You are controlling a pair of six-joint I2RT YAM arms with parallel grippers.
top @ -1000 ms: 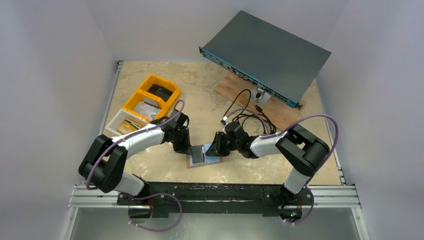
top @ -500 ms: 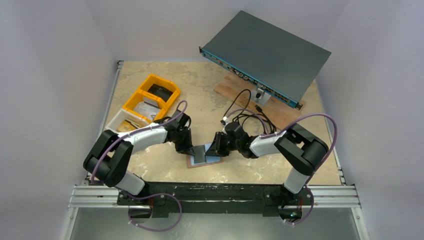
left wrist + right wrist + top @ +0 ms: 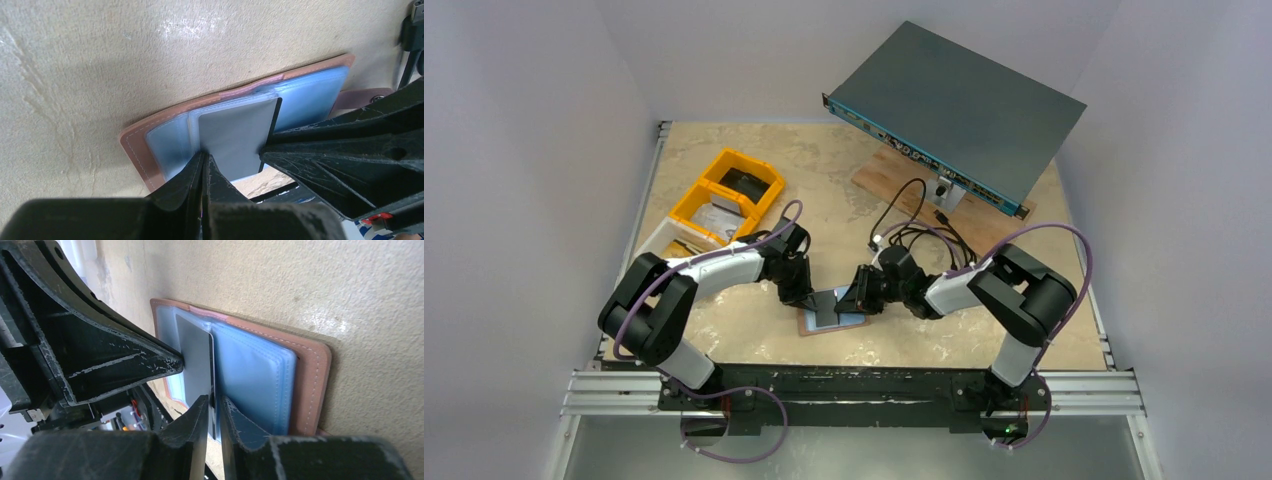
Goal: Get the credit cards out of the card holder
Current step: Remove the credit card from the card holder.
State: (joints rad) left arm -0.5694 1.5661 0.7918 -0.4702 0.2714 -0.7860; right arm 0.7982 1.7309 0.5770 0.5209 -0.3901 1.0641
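The card holder (image 3: 808, 326) lies open on the table between my grippers, with a tan leather rim (image 3: 137, 150) and pale blue-grey sleeves (image 3: 255, 375). A grey credit card (image 3: 235, 137) with a dark edge sticks partway out of a middle sleeve, toward the holder's right half. My right gripper (image 3: 214, 407) is closing on this card's edge (image 3: 196, 360), one finger at each face. My left gripper (image 3: 204, 161) is shut, its tips against the sleeve edge at the card's corner. In the top view the left gripper (image 3: 809, 298) and right gripper (image 3: 856, 300) meet over the holder. Other cards are hidden.
Yellow bins (image 3: 727, 195) and a white bin (image 3: 662, 243) stand at the back left. A grey rack unit (image 3: 959, 105) rests on a wooden board (image 3: 894, 175) at the back right. Black cables (image 3: 914, 235) lie just behind the right gripper.
The left arm's elbow has swung a little to the right. Both grippers and the holder stay almost where they were.
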